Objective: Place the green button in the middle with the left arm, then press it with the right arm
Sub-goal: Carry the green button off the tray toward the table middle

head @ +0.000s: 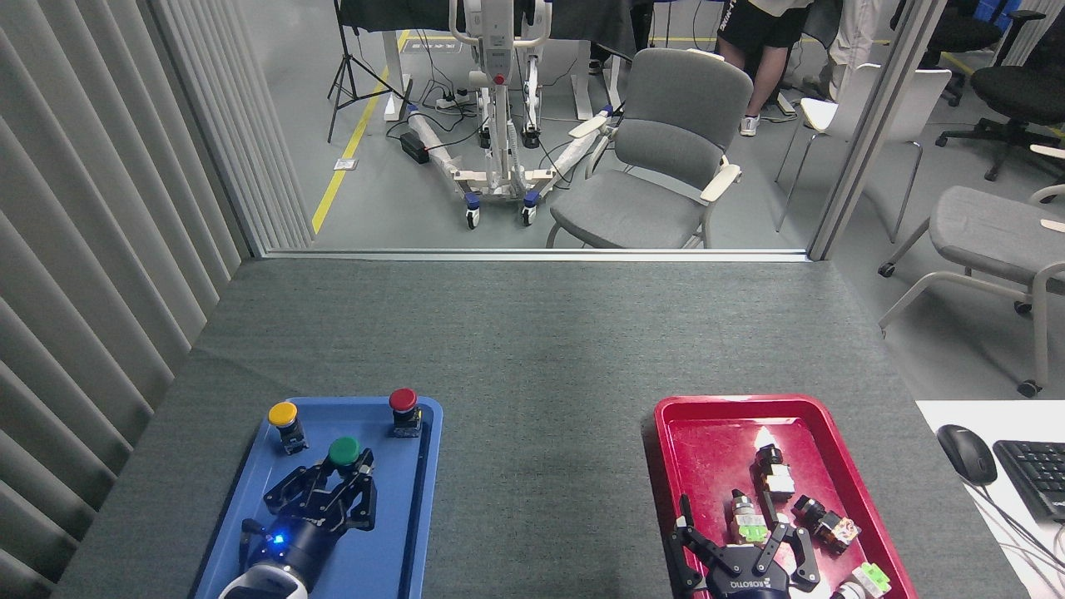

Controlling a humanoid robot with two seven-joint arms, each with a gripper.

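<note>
Bright, even, sharp (soft shadows)

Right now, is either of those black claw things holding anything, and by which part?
The left gripper grips the round-capped green button by its dark base, jaws closed below the cap. The right gripper holds nothing, jaws spread.

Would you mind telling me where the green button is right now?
In the head view, the green button is over the blue tray at lower left, gripped by the left end effector, nearer than and between the yellow button and red button.
</note>
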